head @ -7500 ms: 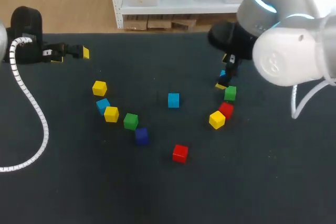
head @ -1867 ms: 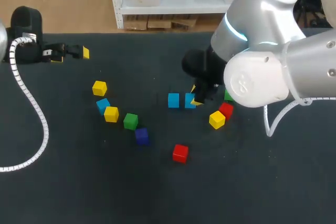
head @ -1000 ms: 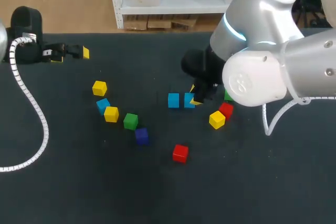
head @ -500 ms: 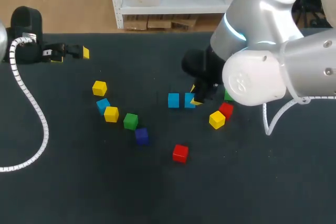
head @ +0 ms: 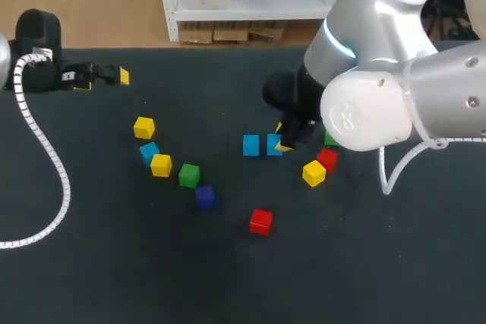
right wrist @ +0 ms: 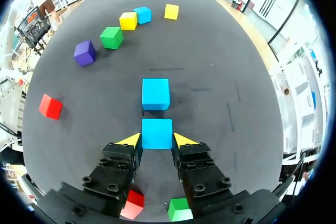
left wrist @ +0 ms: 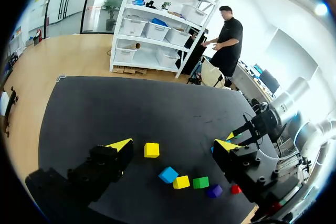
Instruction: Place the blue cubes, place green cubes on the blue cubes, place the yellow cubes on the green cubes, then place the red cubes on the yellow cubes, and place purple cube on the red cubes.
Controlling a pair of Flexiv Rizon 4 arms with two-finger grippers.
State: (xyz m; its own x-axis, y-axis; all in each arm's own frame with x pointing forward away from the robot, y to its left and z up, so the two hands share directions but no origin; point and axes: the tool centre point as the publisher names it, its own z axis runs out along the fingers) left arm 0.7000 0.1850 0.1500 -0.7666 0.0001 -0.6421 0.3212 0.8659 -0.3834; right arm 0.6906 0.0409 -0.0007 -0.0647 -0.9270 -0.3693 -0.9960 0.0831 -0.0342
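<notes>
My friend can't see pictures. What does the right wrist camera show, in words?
The right gripper clasps a blue cube between its fingers on the dark table, with a second blue cube just ahead. Farther ahead curve a purple cube, green cube, yellow cube, third blue cube and another yellow cube. A red cube sits aside.

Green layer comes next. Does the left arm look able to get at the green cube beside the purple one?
Probably yes: the green cube lies uncovered on that arm's side, and the left pincer is open and empty.
</notes>
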